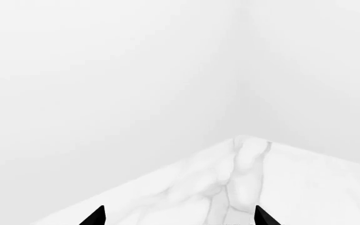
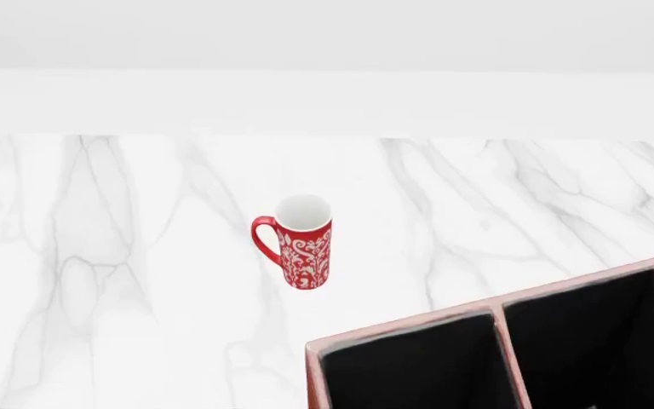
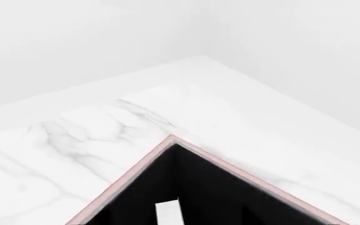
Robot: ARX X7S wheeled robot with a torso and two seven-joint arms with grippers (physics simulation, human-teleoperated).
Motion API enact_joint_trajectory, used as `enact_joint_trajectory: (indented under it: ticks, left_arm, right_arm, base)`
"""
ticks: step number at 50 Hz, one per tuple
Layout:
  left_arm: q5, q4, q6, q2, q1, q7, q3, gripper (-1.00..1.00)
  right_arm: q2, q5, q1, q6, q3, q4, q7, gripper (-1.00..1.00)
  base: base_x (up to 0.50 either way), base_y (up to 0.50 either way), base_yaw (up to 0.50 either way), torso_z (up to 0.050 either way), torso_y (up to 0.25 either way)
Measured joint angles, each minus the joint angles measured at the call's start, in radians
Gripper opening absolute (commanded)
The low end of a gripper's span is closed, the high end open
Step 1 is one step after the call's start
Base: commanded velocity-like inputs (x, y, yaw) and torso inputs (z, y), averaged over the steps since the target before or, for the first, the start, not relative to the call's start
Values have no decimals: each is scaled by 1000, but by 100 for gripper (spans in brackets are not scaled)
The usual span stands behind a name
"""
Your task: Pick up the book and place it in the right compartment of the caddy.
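White marble desk point(image 2: 134, 256) carries mug point(image 2: 300, 242) and caddy point(image 2: 497, 308). A white strip inside may be the book point(image 3: 167, 212). My left hand point(image 1: 178, 216) is apart; right, cannot tell.

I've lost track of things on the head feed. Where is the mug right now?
In the head view the red mug stands upright near the centre of the marble table, apart from the caddy, beyond its left compartment.

Left pincer point(image 1: 178, 216) fingertips spread apart, right arm barely visible at head view's edge
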Motion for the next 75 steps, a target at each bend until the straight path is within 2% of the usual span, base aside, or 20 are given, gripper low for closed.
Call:
enact_joint_trajectory:
  ticks: [7,14,24,33,48,75]
  left_arm:
    - [-23,35,-83,-34,-75,14,94,100]
    - [-61,48,-185,-40,-258,39,292,100]
    - [-73,2,-245,32,-490,78,609,100]
    - [-66,-32,-249,93,-602,92,779,100]
    - [-63,-55,-250,136,-675,101,891,100]
    - [-56,-72,-243,157,-705,96,962,100]
  right_arm:
    - [0,-18,20,-18,-40,-101,16,100]
    - [-27,-30,63,-16,-130,-213,31,100]
    - [-105,-59,117,-39,-284,-278,25,100]
    - [-159,-89,135,-85,-379,-266,0,100]
    - [-197,-110,146,-120,-450,-249,-25,100]
    - [-205,-118,139,-145,-485,-233,-43,100]
  base:
    - [0,0,0,0,0]
    - [0,0,0,0,0]
    - [0,0,0,0,0]
    - [0,0,0,0,0]
    - [0,0,0,0,0]
    - [0,0,0,0,0]
